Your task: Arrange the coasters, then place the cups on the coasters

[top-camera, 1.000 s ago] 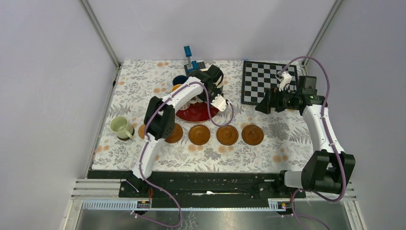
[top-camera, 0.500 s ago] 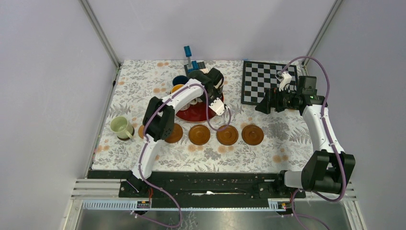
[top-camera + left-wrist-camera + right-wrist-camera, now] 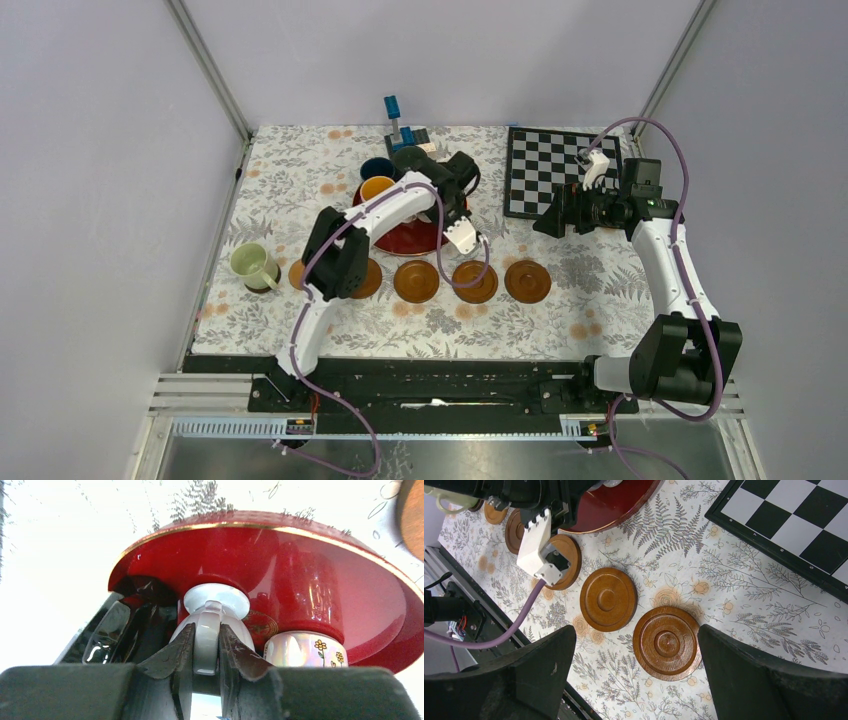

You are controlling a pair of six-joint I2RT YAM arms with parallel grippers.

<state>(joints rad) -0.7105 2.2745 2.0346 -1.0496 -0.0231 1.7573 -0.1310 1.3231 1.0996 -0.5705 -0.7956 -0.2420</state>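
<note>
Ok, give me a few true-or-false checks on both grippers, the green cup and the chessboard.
1. The left gripper is shut on the handle of the pale mug on the red tray. True.
2. The right gripper holds one of the coasters. False: it is open and empty, above them.
3. The pale green cup stands on the leftmost of the coasters. True.
4. The chessboard lies left of the red tray. False: it lies to the tray's right, at the far right.
</note>
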